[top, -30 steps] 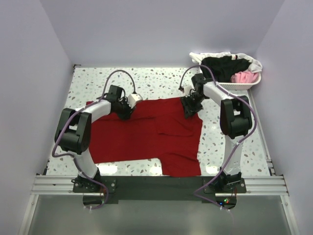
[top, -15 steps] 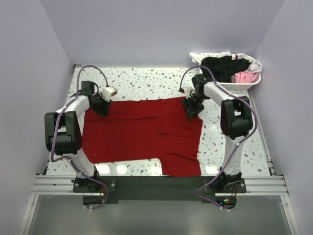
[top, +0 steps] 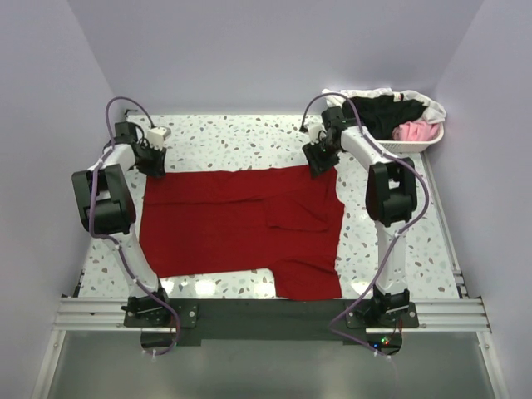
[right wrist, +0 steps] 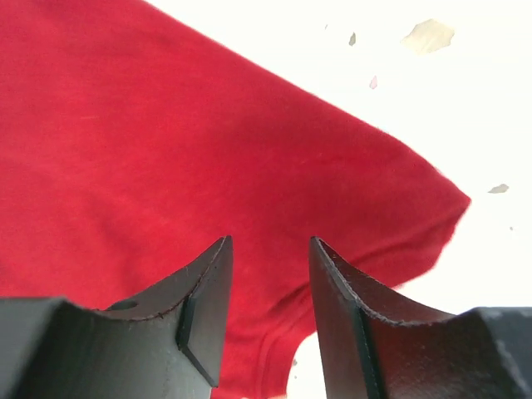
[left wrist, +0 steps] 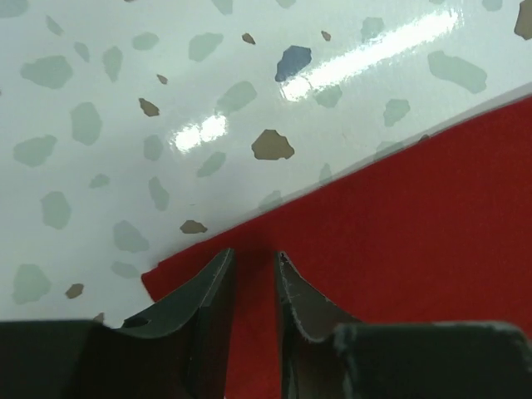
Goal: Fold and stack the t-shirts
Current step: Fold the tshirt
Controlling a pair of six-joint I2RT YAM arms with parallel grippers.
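**Flatten the far edge of the shirt before you fold it**

The dark red t-shirt (top: 241,220) lies spread on the table (top: 249,137), and the black shirt (top: 382,112) and pink shirt (top: 416,131) wait in the basket (top: 435,138). Your left gripper (top: 152,164) stands on the far left corner with its jaws almost together over the cloth; I cannot tell if it pinches. Your right gripper (top: 318,166) stands parted over the far right corner. Take both corners near the hem and keep the edge between them taut. Compared with one second ago, the left gripper has gone from mid-edge to the corner and the edge is straighter; the right moved slightly farther.
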